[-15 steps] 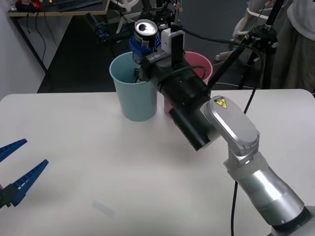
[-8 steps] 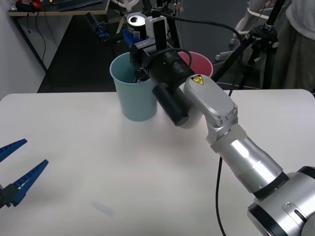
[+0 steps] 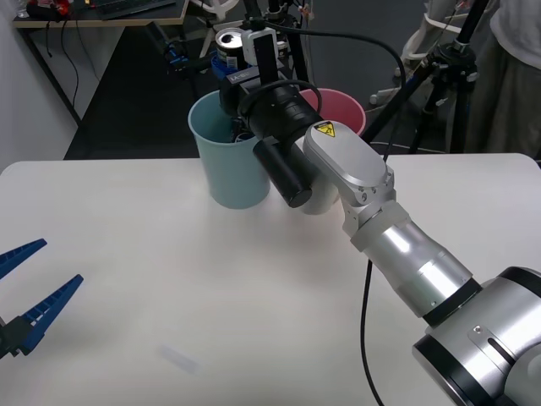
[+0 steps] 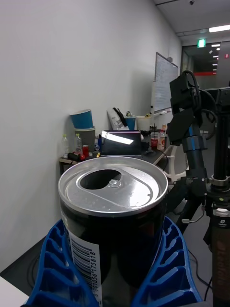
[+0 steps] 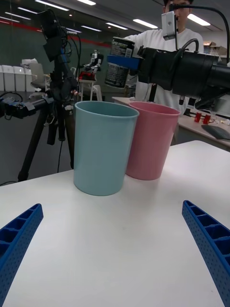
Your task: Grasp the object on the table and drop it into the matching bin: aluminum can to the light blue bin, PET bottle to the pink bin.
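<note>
Aluminum can (image 3: 229, 44) sits upright, clamped between the blue fingers of the right hand (image 3: 232, 61), held in the air above the light blue bin (image 3: 228, 161) near the counter's (image 3: 127, 254) far edge, pink bin (image 3: 338, 114) touching beside. Left hand (image 3: 30, 292) hangs spread wide at the near left corner.

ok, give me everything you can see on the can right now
The aluminum can has a shiny silver top with an open mouth and pull tab, and a dark body with a white barcode label. It stands upright, clamped between the ribbed blue fingers of the right gripper, which touch its sides. In the front and left wrist views it is held in the air above the light blue bin, near the bin's far rim, touching nothing else. The pink bin stands beside.
</note>
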`<state>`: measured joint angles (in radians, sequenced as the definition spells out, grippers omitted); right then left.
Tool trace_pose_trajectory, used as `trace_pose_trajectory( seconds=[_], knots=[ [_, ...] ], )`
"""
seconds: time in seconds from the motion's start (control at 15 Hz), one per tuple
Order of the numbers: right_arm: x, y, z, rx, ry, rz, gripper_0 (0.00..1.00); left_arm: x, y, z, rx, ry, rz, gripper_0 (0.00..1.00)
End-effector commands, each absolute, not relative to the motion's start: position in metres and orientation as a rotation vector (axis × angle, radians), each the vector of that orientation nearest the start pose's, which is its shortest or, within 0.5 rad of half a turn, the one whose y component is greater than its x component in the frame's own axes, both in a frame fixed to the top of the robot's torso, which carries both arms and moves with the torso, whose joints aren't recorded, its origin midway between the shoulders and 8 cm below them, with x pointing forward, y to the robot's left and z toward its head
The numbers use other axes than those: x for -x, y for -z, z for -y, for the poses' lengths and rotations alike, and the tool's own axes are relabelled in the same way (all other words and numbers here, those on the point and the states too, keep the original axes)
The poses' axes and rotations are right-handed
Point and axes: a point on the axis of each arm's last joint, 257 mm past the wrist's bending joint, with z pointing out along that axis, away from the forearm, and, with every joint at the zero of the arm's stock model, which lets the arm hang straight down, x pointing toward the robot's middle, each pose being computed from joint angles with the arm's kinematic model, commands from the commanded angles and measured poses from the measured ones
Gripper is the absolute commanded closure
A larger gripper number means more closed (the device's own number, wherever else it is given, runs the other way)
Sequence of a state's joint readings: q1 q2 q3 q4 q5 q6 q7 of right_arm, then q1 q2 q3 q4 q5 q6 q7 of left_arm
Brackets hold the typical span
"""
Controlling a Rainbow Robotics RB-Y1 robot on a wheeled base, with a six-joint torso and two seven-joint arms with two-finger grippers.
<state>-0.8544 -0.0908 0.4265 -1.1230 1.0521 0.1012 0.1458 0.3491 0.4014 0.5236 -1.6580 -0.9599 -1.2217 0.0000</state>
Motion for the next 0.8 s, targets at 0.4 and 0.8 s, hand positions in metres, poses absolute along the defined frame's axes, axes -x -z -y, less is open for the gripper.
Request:
trace_pose_trajectory(
  seconds=[0.4,0.8],
  knots=[
    [-0.6429,0.0076,-0.0820,0.432,-0.405,-1.297,0.00,-0.3423,0.1689,-0.3297,-0.465,0.567,-1.441,0.00],
    [-0.6406,0.0074,-0.0856,0.444,-0.418,-1.293,0.00,-0.3423,0.1689,-0.3297,-0.465,0.567,-1.441,0.00]
  ],
)
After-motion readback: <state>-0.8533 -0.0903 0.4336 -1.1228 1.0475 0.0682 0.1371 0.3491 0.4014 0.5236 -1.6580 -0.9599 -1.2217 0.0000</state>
